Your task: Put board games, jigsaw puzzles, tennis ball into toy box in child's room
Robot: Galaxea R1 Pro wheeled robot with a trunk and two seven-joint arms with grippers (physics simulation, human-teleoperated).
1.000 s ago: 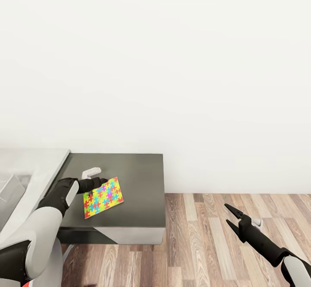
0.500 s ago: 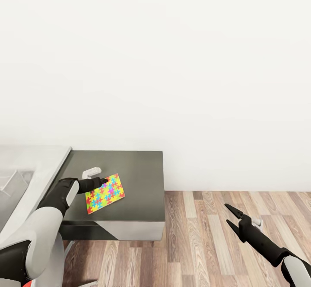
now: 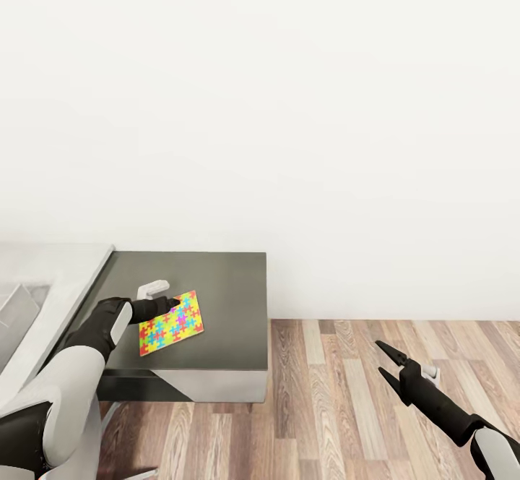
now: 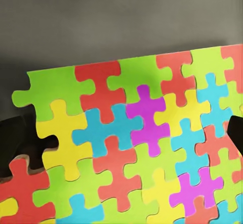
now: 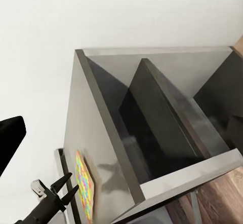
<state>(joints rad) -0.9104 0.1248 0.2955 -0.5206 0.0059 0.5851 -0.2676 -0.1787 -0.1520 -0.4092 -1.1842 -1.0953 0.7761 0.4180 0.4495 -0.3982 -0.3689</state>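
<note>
My left gripper (image 3: 170,302) is shut on the edge of a jigsaw puzzle (image 3: 171,323), a thin rectangular tile of red, yellow, blue and green pieces. It holds the tile just over a dark grey cabinet top (image 3: 224,285). In the left wrist view the jigsaw puzzle (image 4: 136,148) spans the picture, with the dark fingertips (image 4: 12,135) at its sides. The right wrist view shows the jigsaw puzzle (image 5: 84,191) edge-on beside the left gripper (image 5: 63,186). The pale grey table (image 3: 50,277) lies at the left, and a translucent toy box wall (image 3: 13,308) shows at the far left. My right gripper (image 3: 380,358) hangs open and empty over the floor.
The dark grey cabinet (image 5: 152,117) has open compartments with a level shelf and stands against a plain white wall (image 3: 289,104). Wood-plank floor (image 3: 347,393) stretches to the right of it.
The whole view has shifted, so the cabinet and table sit a little further left in the picture. Both arms hold the same pose, and the left gripper keeps the puzzle.
</note>
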